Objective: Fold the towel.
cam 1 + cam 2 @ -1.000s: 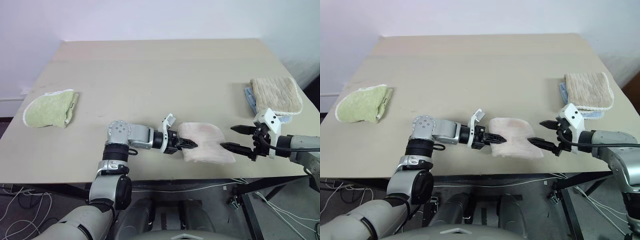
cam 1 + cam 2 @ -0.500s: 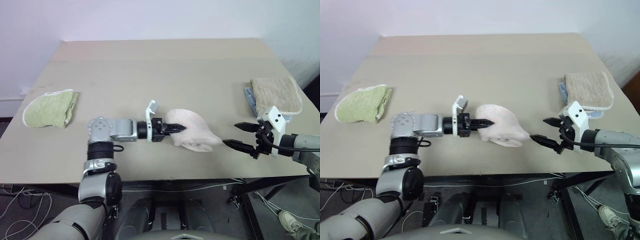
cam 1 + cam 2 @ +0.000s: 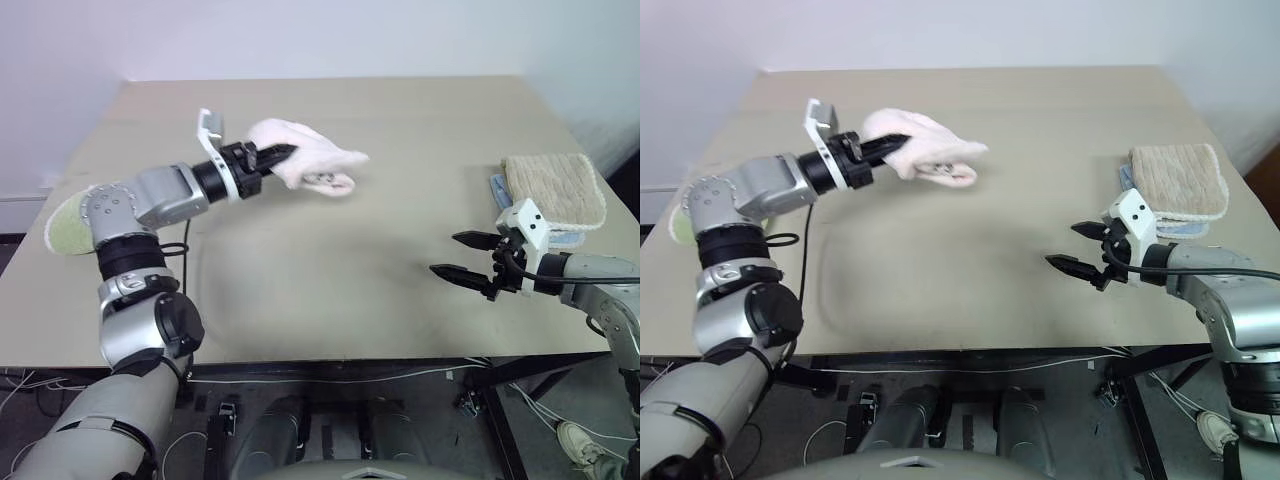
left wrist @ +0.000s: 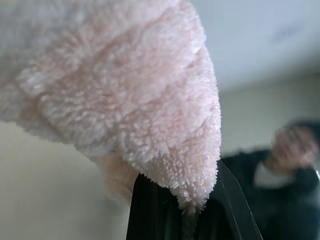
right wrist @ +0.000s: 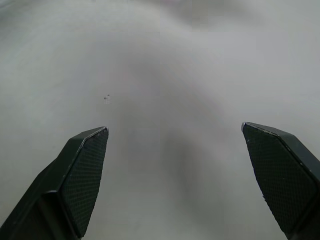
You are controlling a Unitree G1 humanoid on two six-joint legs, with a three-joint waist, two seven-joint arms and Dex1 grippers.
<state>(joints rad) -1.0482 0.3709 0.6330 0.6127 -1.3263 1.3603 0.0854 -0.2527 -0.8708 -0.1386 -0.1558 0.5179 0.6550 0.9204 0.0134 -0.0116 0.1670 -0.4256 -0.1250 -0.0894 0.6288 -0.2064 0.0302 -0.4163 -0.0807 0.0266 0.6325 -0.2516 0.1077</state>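
Observation:
The towel (image 3: 312, 165) is a pale pink terry bundle hanging bunched in the air above the far left part of the table (image 3: 330, 270). My left gripper (image 3: 277, 154) is shut on one edge of it and points level toward the right. In the left wrist view the fluffy cloth (image 4: 115, 85) drapes over the dark fingers (image 4: 160, 210). My right gripper (image 3: 445, 254) hovers low over the bare tabletop at the right, well apart from the towel. It is open, and its wide-set pads (image 5: 82, 170) have nothing between them.
A light green towel (image 3: 60, 228) lies at the table's left edge, partly behind my left arm. A beige ribbed towel (image 3: 552, 190) rests on a blue cloth (image 3: 497, 192) at the right edge, just beyond my right gripper.
My left gripper has lifted the pink towel off the front of the table and carried it up, back and to the left. My right gripper stays open, shifted slightly inward.

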